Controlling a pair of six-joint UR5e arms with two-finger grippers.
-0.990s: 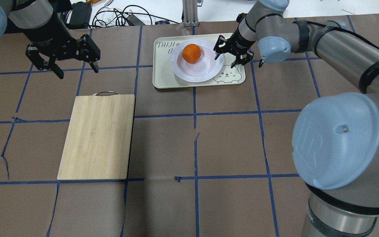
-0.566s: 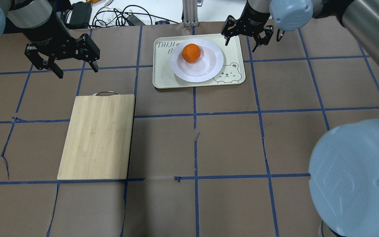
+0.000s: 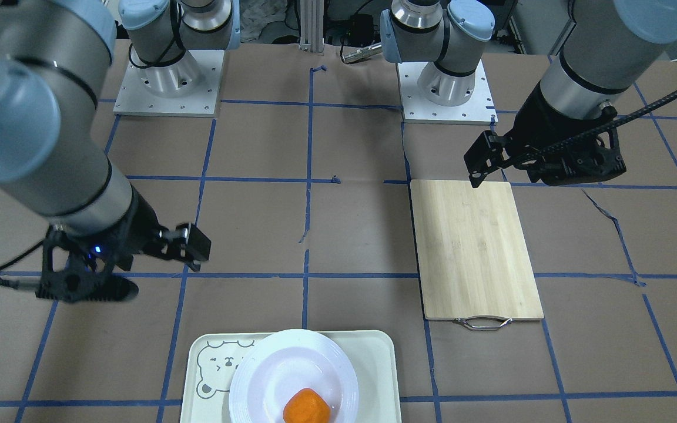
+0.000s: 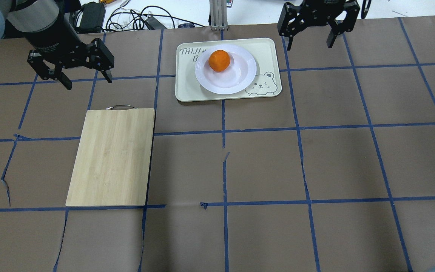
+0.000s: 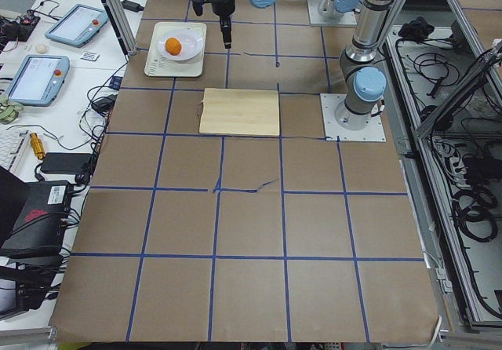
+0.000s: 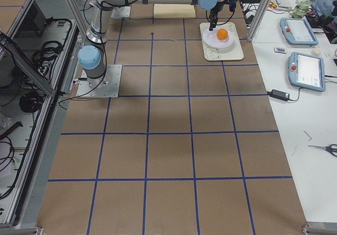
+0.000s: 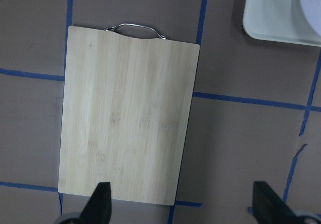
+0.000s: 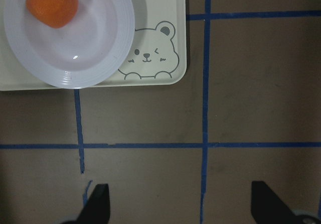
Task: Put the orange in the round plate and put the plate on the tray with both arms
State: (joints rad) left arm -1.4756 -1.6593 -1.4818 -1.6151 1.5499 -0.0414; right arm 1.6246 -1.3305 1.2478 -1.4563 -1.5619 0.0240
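Observation:
The orange (image 4: 219, 60) lies in the round white plate (image 4: 242, 73), a little off its centre. The plate rests on the pale tray (image 4: 268, 51) with the bear face, at the table's far middle. My right gripper (image 4: 310, 43) hangs open and empty beyond the tray's far right corner, clear of tray and plate. Its wrist view looks down on the orange (image 8: 51, 3), the plate (image 8: 100, 48) and the tray (image 8: 178, 13), with the fingertips (image 8: 98, 201) spread wide. Far to the left, my left gripper (image 4: 88, 81) is open and empty above the cutting board.
A bamboo cutting board (image 4: 111, 156) with a metal handle lies left of centre, and the left wrist view shows the same board (image 7: 128, 118) below. Cables (image 4: 134, 19) and a black box lie past the table's far edge. Brown paper with blue tape lines covers the table.
My right gripper has lifted off the plate's right rim and drawn back past the tray's far right corner. The plate, orange, tray and left gripper have stayed put.

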